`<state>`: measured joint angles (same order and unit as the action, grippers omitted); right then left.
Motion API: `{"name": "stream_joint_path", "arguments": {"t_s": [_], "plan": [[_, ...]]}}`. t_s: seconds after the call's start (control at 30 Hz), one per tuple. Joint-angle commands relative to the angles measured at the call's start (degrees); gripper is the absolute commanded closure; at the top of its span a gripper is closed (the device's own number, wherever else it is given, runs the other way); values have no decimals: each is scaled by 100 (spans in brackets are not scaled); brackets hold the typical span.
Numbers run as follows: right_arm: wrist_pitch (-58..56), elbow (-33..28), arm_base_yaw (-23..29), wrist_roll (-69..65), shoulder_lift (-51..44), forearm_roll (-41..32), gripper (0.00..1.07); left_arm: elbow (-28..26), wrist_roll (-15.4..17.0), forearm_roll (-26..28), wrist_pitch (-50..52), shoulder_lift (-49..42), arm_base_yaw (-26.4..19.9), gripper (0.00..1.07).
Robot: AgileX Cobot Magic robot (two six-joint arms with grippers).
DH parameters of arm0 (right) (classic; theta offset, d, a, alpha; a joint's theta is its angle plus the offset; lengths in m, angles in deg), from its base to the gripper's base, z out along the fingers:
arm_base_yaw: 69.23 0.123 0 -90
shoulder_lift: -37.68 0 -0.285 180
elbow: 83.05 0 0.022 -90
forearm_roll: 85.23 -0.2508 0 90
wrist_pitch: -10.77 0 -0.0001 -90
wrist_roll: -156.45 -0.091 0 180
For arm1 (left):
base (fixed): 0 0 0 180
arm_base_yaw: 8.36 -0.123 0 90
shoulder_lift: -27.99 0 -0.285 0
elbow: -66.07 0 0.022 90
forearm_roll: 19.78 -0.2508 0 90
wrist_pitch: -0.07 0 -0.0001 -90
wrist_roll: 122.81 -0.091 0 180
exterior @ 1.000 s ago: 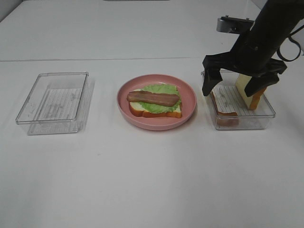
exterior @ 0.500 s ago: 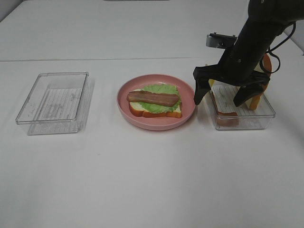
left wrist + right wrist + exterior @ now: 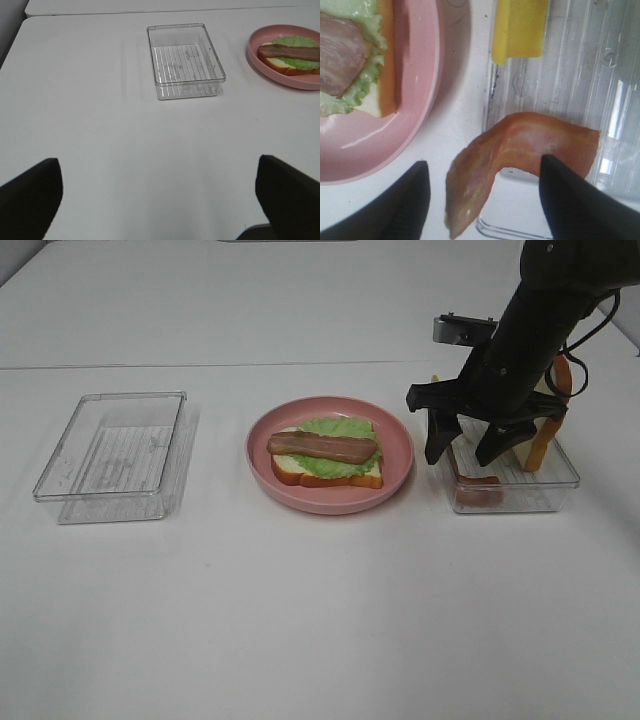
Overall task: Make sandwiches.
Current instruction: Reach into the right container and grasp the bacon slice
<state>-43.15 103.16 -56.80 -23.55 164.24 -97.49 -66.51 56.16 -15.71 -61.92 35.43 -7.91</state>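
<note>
hovering over the clear box (image 3: 520, 496) with right gripper (image 3: 460, 455) partly open, empty; bacon strip (image 3: 520, 150) draped across the box wall between its fingers (image 3: 395, 205), long axis running finger to finger, just beside the plated sandwich (image 3: 325, 462); left gripper (image 3: 160, 195) wide open, well apart.

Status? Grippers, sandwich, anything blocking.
Left gripper open, over table. Right gripper open above bacon strip draped over box rim. Sandwich on plate: no top slice yet. Nothing in the way.
</note>
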Motion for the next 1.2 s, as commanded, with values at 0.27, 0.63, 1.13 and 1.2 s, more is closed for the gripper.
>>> {"name": "stream_joint_path", "arguments": {"t_s": [0.27, 0.63, 1.13, 1.2], "plan": [[29, 29, -6, 103, 11, 34, 54, 29, -17, 11, 40, -80, 29, 6], [46, 29, -6, 103, 11, 80, 68, 29, -17, 11, 40, -80, 29, 6], [-189, 29, -6, 120, -103, 264, 107, 29, -17, 11, 40, -80, 29, 6], [-229, 29, -6, 97, -223, 235, 107, 29, -17, 11, 40, -80, 29, 6]]}}
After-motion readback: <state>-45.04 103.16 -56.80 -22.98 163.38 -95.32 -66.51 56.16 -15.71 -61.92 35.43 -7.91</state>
